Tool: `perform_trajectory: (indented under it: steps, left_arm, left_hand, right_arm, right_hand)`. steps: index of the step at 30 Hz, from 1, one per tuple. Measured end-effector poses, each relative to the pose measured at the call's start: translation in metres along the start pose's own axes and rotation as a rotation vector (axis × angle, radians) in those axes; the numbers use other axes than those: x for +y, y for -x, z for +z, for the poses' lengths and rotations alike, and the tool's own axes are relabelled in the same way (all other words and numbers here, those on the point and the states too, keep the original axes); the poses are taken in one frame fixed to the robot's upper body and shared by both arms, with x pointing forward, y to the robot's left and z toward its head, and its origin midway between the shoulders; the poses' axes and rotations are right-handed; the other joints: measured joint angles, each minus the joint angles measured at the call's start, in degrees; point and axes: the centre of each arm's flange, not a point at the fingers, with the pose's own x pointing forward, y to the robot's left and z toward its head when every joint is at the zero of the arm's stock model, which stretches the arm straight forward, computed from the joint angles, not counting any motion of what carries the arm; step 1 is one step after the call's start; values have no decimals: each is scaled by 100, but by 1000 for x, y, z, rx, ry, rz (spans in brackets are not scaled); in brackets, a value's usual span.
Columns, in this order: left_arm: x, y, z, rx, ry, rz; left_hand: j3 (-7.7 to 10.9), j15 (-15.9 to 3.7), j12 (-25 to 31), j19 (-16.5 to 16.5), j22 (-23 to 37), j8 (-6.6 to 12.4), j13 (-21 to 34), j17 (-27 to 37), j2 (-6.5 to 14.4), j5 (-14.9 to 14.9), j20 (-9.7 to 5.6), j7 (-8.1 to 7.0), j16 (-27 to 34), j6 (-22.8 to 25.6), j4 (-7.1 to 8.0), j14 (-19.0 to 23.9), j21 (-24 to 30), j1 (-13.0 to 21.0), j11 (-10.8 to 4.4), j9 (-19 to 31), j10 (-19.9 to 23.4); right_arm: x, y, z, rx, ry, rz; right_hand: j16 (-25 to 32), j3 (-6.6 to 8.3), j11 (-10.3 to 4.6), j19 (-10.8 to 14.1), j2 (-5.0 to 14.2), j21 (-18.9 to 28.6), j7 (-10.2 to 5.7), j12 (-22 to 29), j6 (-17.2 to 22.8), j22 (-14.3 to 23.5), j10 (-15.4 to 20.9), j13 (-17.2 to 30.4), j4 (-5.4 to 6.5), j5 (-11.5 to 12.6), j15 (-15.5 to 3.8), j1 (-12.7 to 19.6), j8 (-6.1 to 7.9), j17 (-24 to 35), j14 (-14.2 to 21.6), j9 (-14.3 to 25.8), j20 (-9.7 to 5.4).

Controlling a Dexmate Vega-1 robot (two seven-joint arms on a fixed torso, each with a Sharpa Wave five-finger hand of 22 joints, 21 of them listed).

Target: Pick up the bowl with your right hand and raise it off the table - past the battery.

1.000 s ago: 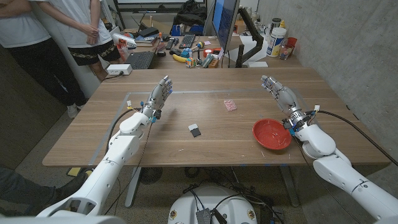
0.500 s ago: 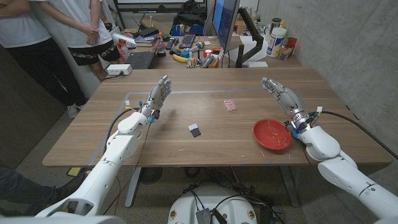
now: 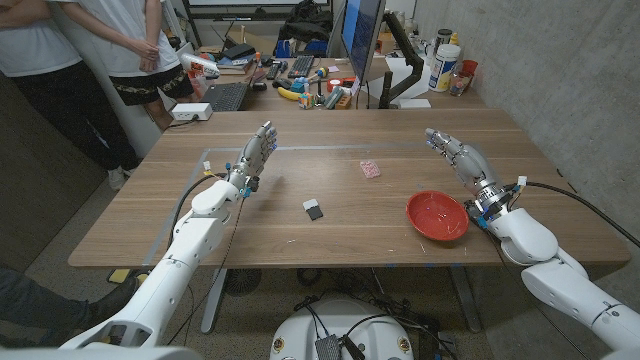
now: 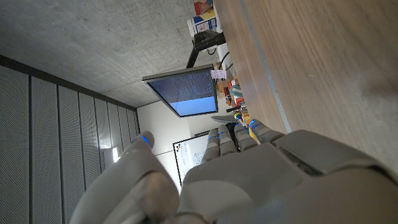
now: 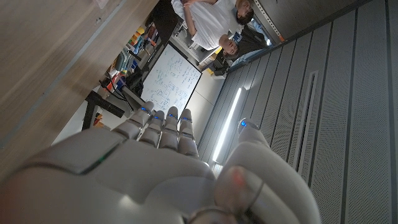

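So the right hand (image 3: 458,160) has drifted slightly right and away from the bowl (image 3: 436,215) over the last second; fingers spread, holding nothing. Bowl sits untouched on the table (image 3: 300,240) near the right front edge, small dark battery (image 3: 313,208) well to its left. Left hand (image 3: 256,153) hasn't moved, also empty. Grasp not started.

One red bowl (image 3: 436,215) near the table (image 3: 300,235) edge. One small black-and-white battery (image 3: 313,208) left of the bowl. One small pink packet (image 3: 370,169) beyond the bowl, toward the far edge. Two robot hands: left hand (image 3: 256,154), right hand (image 3: 457,155). Two persons (image 3: 90,50) behind the table's far left corner.
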Motion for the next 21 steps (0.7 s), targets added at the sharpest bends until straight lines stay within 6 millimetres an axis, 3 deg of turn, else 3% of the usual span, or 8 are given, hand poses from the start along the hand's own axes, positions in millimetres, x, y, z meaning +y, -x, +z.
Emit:
perform_trajectory:
  steps: [21]
  left_arm:
    - [-4, -5, 2, -1, -7, 0]
  left_hand:
    - [-47, -31, 0, 146, 29, 0, 0, 0, 0, 0, -21, -20, 14, 20, -1, 72, 28, 0, -64, 0, 21]
  right_arm:
    - [-1, 21, 6, -12, 81, 14]
  right_hand:
    - [0, 18, 0, 20, -37, -41, 0, 0, 0, 0, 0, 0, -65, 0, 0, 99, 0, 0, 0, 0, 21]
